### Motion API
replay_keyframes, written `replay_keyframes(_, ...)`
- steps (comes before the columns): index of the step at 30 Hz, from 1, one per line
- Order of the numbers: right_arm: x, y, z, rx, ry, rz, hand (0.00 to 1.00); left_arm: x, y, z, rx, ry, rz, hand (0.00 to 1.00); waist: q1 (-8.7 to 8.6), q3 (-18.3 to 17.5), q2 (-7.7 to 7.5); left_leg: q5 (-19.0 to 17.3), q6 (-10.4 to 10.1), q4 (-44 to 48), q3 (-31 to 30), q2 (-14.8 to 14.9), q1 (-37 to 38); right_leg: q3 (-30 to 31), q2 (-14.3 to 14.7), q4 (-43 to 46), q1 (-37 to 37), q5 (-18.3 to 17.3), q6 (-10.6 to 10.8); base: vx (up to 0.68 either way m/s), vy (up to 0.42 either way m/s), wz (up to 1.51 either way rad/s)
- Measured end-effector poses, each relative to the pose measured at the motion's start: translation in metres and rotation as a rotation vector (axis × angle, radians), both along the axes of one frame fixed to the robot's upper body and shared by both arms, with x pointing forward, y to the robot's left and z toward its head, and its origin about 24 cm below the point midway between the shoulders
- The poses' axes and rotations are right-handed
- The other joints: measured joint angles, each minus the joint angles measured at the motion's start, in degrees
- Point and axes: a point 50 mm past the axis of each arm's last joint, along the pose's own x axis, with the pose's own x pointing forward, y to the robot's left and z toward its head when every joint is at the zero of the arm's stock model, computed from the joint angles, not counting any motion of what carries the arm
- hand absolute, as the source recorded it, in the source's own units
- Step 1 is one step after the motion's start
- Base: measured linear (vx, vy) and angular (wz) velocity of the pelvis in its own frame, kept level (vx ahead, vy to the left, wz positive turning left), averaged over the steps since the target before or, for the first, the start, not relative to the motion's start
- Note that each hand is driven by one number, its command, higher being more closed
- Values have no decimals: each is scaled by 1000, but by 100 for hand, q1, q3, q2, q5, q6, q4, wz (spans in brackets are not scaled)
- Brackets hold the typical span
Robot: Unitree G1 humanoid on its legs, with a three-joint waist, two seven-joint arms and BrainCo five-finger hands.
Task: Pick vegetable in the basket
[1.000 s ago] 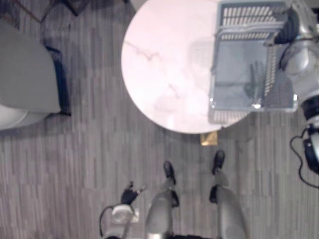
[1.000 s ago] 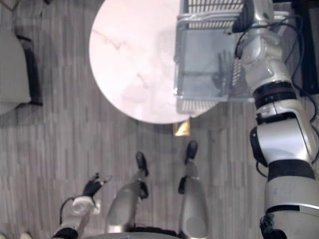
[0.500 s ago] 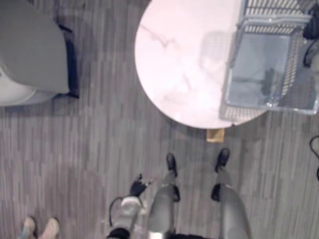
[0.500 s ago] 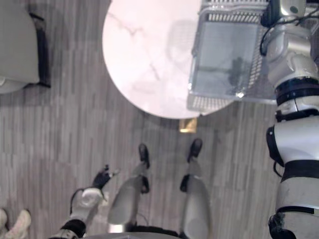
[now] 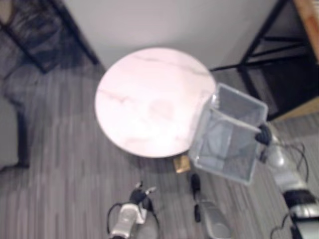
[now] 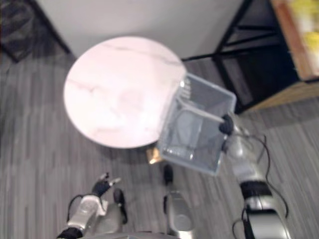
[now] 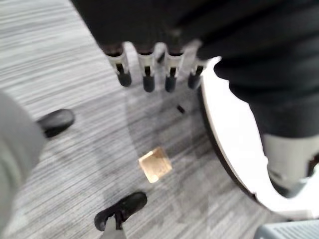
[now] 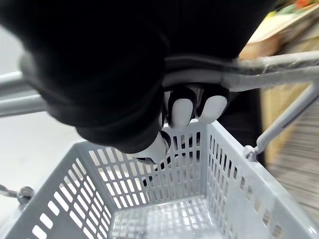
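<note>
Basket [image 5: 238, 107]: one, grey plastic, slotted walls, grey bar handle [image 8: 259, 69]. You will find it hanging tilted from the right hand [image 5: 263, 134], at the right side of the tabletop [image 5: 149, 99]. One side of it overlaps the tabletop's edge in the head views; you cannot tell whether it touches the top. The right wrist view looks down into it, onto the slotted bottom and three walls.

Right hand: fingers [image 8: 182, 110] curled over the handle and closed round it, thumb tucked beneath, tips pointing down toward the basket's inside. The arm reaches in from the lower right.

Left hand [image 6: 102, 186]: low at the robot's left side, above the floor [image 5: 60, 164], well apart from the basket. Its fingers [image 7: 148, 69] hang straight in a row, slightly parted, gripping nothing.

Tabletop: round, pale marble pattern with thin veins.

Floor: grey striped planks.

Block [image 7: 155, 164]: small, tan, square, lying flat on the floor at the tabletop's near edge, close to the basket's low corner in the head views.

Shelf [image 6: 294, 40]: wooden board on a dark frame [image 5: 261, 34], beyond the basket on the right. Yellow shapes [image 6: 305, 7] lie on it, too blurred to name; you cannot tell whether any is a vegetable.
</note>
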Motion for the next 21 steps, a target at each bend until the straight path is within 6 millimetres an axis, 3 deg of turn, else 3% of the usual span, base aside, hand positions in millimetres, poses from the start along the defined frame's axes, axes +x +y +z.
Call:
replay_keyframes(2, -30, -9, -29, 111, 49, -119, 100, 1, 11, 3, 37, -3, -12, 0, -44, -74, 20, -15, 45, -102, 761, 154, 481, -1782, -386, 599, -91, -639, -913, 53, 74, -136)
replay_keyframes(3, -30, -9, -29, 111, 49, -119, 100, 1, 11, 3, 37, -3, -12, 0, -44, -74, 20, -15, 45, -102, 761, 154, 481, -1782, -386, 599, -91, -639, -913, 104, 41, -150)
replay_keyframes(4, -47, -4, -51, 193, 88, -168, 100, -2, 23, 3, 75, 10, -14, 0, -69, -179, -116, -112, -16, -71, 1235, 152, 819, -2881, -836, 1532, -228, -731, -1210, 110, 18, -167)
replay_keyframes(5, -56, 3, -66, 266, 120, -192, 100, -7, 35, 3, 95, 29, 19, 0, -72, -262, -161, -242, -74, 92, 1609, 239, 1010, -3280, -804, 1718, -248, -643, -1395, 86, -32, -261)
replay_keyframes(6, -60, 15, -80, 366, 144, -213, 100, -15, 49, 3, 120, 50, 56, 0, 20, -400, -173, -241, 0, 157, 2074, 317, 1141, -3524, -488, 1311, -218, -710, -2012, 50, -49, -221)
replay_keyframes(7, -61, 19, -85, 413, 149, -224, 100, -18, 51, 2, 121, 56, 65, 0, 26, -455, -124, -244, 74, 122, 2314, 352, 1213, -3890, -532, 1186, -115, -973, -1860, 9, -56, -234)
replay_keyframes(8, -62, 23, -92, 474, 158, -246, 100, -19, 50, 0, 118, 63, 67, 0, 34, -585, 20, -202, 165, -132, 2742, 411, 1377, -4966, -784, 1654, -76, -1550, -1587, 52, -67, -193)
replay_keyframes(9, -63, 23, -95, 511, 154, -257, 100, -20, 51, 0, 120, 64, 67, 0, -24, -643, 42, -248, 72, -169, 2875, 328, 1468, -5119, -1110, 2202, -91, -1598, -1485, 106, -103, -231)
replay_keyframes(10, -69, 25, -102, 573, 155, -288, 100, -21, 50, -1, 118, 71, 73, 0, 15, -664, 28, -317, -41, -136, 3204, 229, 1670, -5084, -1146, 2349, -145, -1484, -890, 94, -102, -170)
replay_keyframes(11, -71, 28, -106, 605, 163, -297, 100, -23, 50, -3, 116, 85, 76, 0, -24, -684, 72, -280, -78, -96, 3328, 262, 1728, -4896, -993, 2286, -179, -1494, -903, 149, -173, -175)
replay_keyframes(12, -83, 33, -117, 660, 190, -329, 100, -31, 48, -9, 96, 126, 100, 0, -37, -713, 128, -151, -275, 269, 3519, 400, 1875, -4566, -721, 2229, -159, -1515, -936, 171, -185, -168)
replay_keyframes(13, -97, 35, -129, 709, 224, -378, 100, -37, 44, -13, 74, 137, 122, 0, -3, -756, 152, -61, -161, 1283, 3573, 788, 1850, -4194, -454, 2042, -71, -1527, -953, 211, -205, -171)
replay_keyframes(14, -105, 34, -135, 726, 247, -404, 100, -42, 41, -16, 65, 148, 133, 0, 13, -753, 191, 94, 48, 1907, 3535, 1053, 1802, -3994, -277, 1854, 44, -1517, -931, 186, -137, -176)
replay_keyframes(15, -116, 33, -145, 743, 289, -440, 100, -52, 35, -21, 44, 178, 138, 0, 11, -789, 277, 218, 668, 3267, 3069, 1572, 1405, -3706, 40, 1438, 315, -1458, -895, 179, -126, -153)
replay_keyframes(16, -128, 29, -154, 777, 316, -498, 100, -55, 28, -24, 24, 190, 142, 0, -5, -777, 269, -85, 607, 4147, 2297, 1596, 784, -3403, 165, 1237, 478, -1431, -852, 220, -133, -142)
replay_keyframes(18, -148, 24, -167, 819, 367, -601, 100, -64, 22, -29, 5, 216, 160, 0, 26, -764, 274, -337, 475, 4515, 1601, 1423, 88, -3027, 311, 1014, 758, -1428, -847, 238, -65, -134)
replay_keyframes(21, -179, 11, -181, 837, 422, -766, 100, -63, 22, -28, -27, 194, 229, 0, 284, -680, 283, -400, 392, 3507, 1359, 932, -630, -2385, 415, 804, 1096, -1395, -787, 233, 31, -124)
